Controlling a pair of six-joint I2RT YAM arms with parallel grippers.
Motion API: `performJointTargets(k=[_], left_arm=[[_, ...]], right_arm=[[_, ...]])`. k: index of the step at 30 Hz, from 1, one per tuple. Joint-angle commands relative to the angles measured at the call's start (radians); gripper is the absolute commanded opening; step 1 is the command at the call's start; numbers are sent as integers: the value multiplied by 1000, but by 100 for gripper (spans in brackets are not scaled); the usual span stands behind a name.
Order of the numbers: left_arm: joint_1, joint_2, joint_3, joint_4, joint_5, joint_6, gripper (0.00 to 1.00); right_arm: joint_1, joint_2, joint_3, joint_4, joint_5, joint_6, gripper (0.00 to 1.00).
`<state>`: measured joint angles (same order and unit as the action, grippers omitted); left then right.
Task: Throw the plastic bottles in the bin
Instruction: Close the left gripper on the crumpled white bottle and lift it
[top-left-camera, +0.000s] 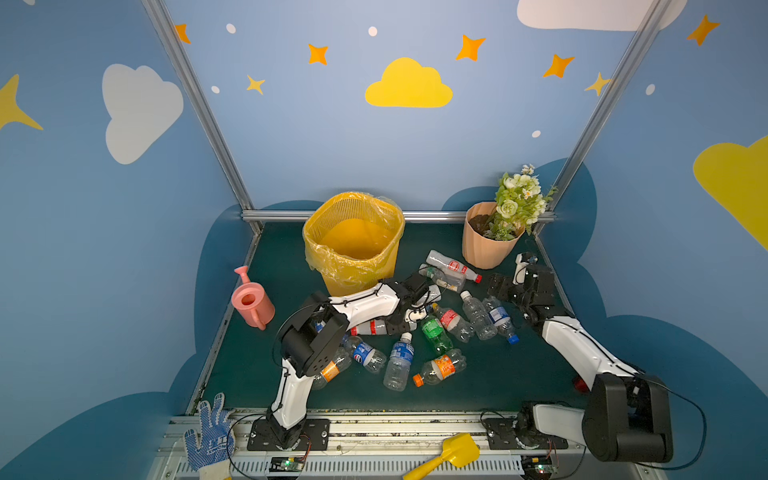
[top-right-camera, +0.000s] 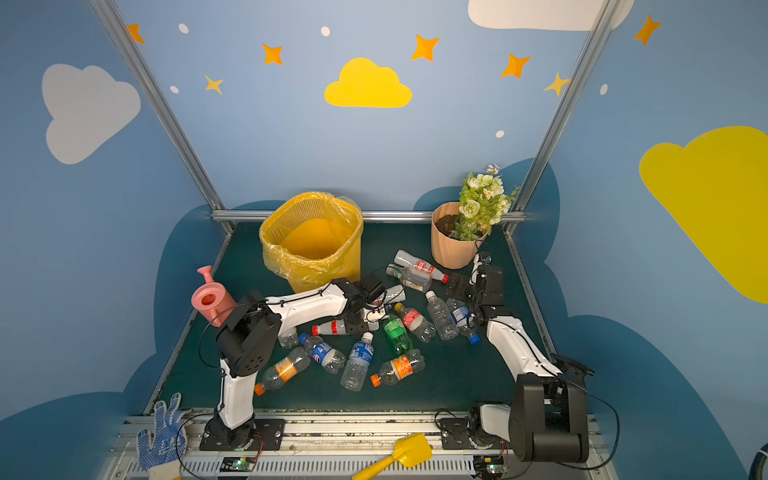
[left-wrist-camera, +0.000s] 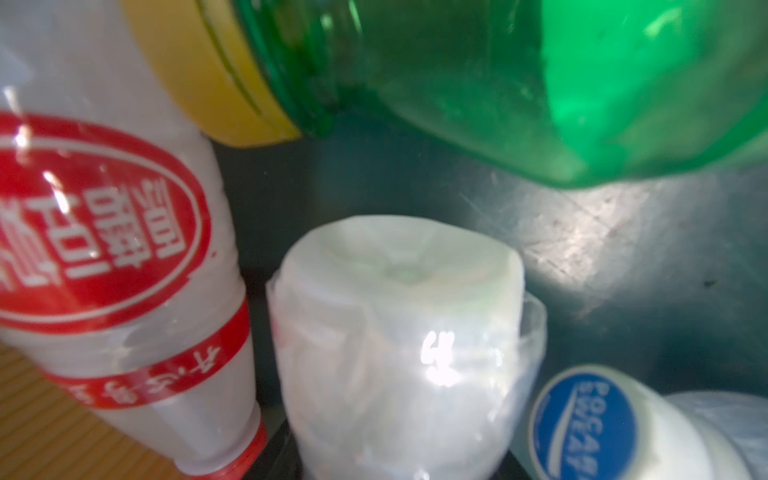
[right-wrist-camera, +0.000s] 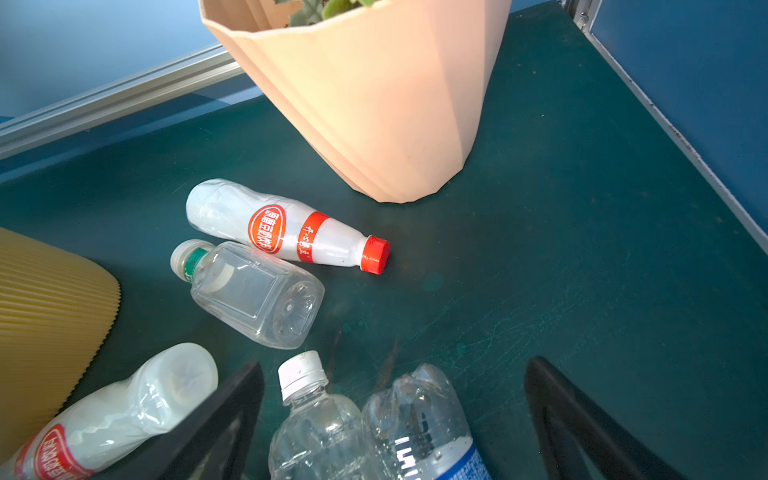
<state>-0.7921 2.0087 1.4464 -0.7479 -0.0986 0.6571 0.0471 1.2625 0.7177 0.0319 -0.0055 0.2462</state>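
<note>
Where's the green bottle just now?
In both top views the green bottle lies mid-table, nearer than the yellow bin, between a clear red-labelled bottle on its right and a blue-labelled bottle on its left.

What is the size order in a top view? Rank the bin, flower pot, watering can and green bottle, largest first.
1. bin
2. flower pot
3. watering can
4. green bottle
No two look alike in size.

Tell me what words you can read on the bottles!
"POCARI SWEAT": white letters on the blue round top of a white plastic bottle cap.
Opaque white plastic bottle with a red oval label: white characters I cannot make out.
Labels on the other plastic bottles, in both top views: too small to read.
</note>
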Motion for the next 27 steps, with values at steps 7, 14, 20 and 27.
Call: performJointTargets(k=[7, 14, 20, 27], left_arm=[[-4, -18, 62, -4, -2, 4, 51], [-12, -61, 84, 8, -7, -6, 50], [-21, -140, 91, 32, 14, -51, 50], [-33, -268, 88, 81, 59, -144, 50]], right_arm=[[-7, 5, -4, 2, -13, 8, 97], [-7, -2, -3, -6, -11, 9, 97], [-7, 1, -2, -12, -13, 13, 97], [-8, 5, 8, -22, -19, 23, 97]])
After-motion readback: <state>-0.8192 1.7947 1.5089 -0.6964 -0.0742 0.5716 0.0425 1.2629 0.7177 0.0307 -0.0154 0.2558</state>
